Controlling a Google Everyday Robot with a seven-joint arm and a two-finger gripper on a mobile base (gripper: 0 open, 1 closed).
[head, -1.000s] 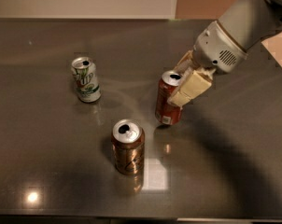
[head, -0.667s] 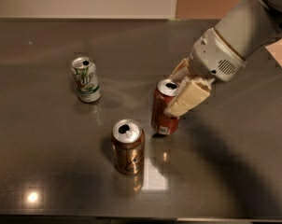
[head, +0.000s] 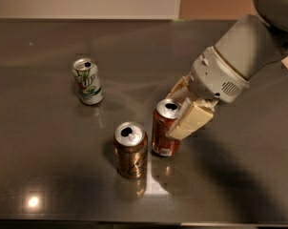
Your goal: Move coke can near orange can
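Note:
The red coke can (head: pixel 164 132) stands upright on the dark table, just right of the coppery orange can (head: pixel 130 150), with a small gap between them. My gripper (head: pixel 184 111) comes in from the upper right and is opening around the coke can's upper part, one cream finger (head: pixel 191 120) across its right side and the other behind it. The orange can stands upright with its silver top showing.
A white-and-green can (head: pixel 87 81) stands upright at the back left of the dark reflective table (head: pixel 48 175). My pale arm (head: pixel 244 51) fills the upper right. The table's front edge runs along the bottom of the view.
My gripper has carried the coke can down and to the left, so it now stands close beside the orange can. The other two cans have not moved.

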